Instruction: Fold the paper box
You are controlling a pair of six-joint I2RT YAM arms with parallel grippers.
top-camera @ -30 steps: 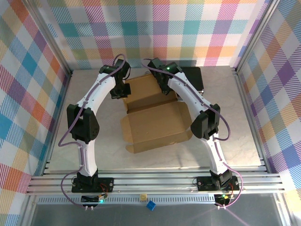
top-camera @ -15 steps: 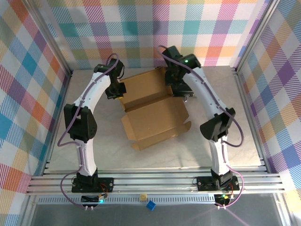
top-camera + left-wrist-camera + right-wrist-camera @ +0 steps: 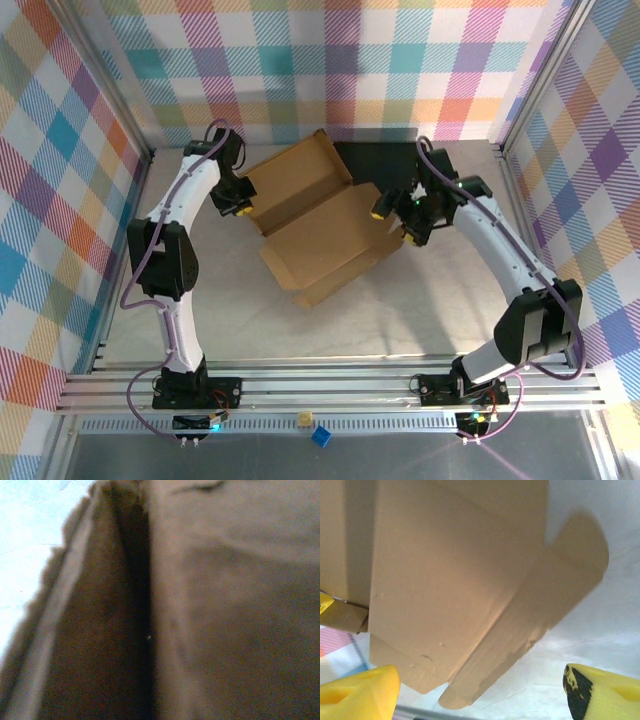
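Toward the back of the tabletop [image 3: 330,320] the paper box [image 3: 320,225] sits half-folded, rear panel tilted up, flaps not yet tucked; left end effector [image 3: 237,203] closed at its left edge, grip unclear; right end effector [image 3: 393,225] wide open, empty.

Plaid walls [image 3: 330,60] enclose a pale marbled table [image 3: 250,325]
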